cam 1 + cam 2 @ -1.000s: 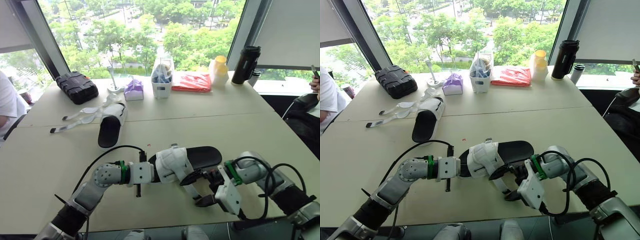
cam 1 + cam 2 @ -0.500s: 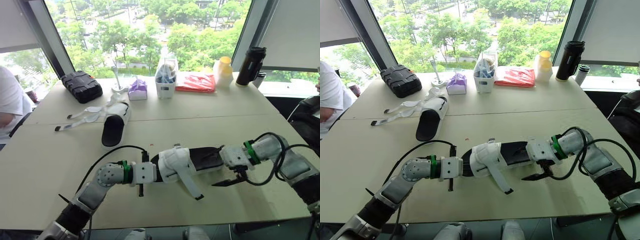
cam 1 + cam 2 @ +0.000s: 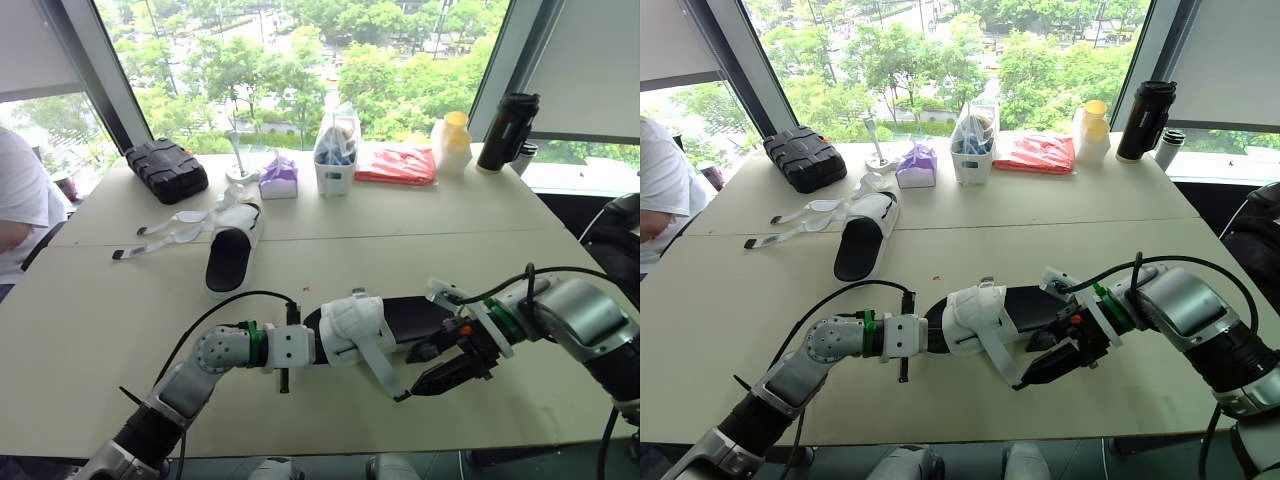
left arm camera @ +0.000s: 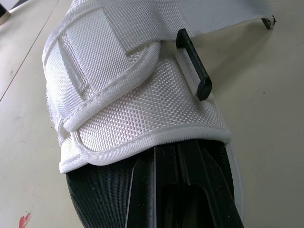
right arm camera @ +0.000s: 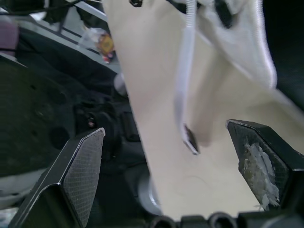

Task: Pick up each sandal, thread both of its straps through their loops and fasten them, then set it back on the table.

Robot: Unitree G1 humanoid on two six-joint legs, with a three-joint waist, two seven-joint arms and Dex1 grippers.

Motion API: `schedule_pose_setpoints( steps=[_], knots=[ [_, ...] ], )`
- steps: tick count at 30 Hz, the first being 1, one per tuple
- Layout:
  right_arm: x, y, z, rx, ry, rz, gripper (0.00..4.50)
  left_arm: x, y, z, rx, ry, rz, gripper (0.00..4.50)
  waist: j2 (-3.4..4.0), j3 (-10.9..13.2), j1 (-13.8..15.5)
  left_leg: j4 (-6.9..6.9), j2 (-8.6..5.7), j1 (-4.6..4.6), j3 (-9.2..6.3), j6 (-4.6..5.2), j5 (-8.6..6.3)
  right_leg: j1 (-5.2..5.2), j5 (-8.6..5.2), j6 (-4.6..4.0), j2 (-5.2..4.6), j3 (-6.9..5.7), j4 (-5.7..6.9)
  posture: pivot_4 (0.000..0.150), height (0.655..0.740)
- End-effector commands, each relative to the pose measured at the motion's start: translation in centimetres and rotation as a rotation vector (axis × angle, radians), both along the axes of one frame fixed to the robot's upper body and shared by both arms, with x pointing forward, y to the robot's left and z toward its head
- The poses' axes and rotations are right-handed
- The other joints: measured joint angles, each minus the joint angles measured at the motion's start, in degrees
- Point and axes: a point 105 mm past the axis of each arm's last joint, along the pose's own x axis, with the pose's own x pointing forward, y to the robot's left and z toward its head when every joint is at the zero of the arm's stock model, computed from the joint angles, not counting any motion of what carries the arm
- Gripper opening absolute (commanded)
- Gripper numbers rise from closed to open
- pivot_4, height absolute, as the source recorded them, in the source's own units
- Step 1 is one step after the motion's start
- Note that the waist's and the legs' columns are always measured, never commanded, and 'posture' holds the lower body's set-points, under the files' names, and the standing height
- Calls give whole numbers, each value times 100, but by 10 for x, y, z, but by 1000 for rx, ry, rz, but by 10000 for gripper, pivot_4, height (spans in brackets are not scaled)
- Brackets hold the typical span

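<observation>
Straps (image 3: 165, 232) trail loose from the far sandal (image 3: 232, 255), upper left. At lower centre my shut left pincer (image 3: 305, 345) is tucked into the near sandal's opening. Its free strap (image 3: 385, 365) slants toward lower right, tip between the spread-open fingers of my right pincer (image 3: 428, 370).

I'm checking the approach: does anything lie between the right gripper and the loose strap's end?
Only bare table: in the right wrist view the strap's end sits between the right gripper's open fingers, untouched.

Black sandal (image 3: 410, 312) with white woven upper (image 4: 142, 114), beige table (image 3: 400, 250), red packet (image 3: 395, 165), black ribbed case (image 3: 167, 172)
</observation>
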Motion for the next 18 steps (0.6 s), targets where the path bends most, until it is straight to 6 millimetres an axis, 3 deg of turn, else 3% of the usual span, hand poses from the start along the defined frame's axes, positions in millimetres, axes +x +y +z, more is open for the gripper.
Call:
schedule_pose_setpoints(
  steps=[1,4,6,8,14,18],
  knots=[
    [-4,13,2,34,12,1,44586,-21,17,-62,197,189,10,0,0,0,19,1,0,-2,0,0,0,-2,6,11,0,0,0,1500,7400],
    [2,28,-3,63,23,-42,44586,-21,17,-61,200,187,13,0,-6,-3,35,2,0,-13,0,0,0,-14,10,17,1,0,0,1500,7400],
    [4,33,-7,63,10,-56,39356,-21,17,-62,201,186,12,0,-5,-4,55,2,2,-16,-2,0,0,-17,11,17,4,-1,0,1500,7400],
    [2,34,-7,63,9,-56,31923,-21,17,-61,201,185,13,0,-7,-3,60,4,1,-25,-3,0,0,-25,12,16,4,-1,0,1500,7400],
    [-6,39,-4,88,42,-49,2082,-21,17,-61,199,185,19,0,-8,-5,60,2,0,-38,-4,0,0,-34,19,8,4,-4,-7,1500,7400],
    [-4,43,10,117,21,-37,888,-20,17,-61,199,184,19,0,-8,-4,59,2,1,-38,-3,0,0,-31,14,16,4,-4,-12,1500,7400]
  ],
)
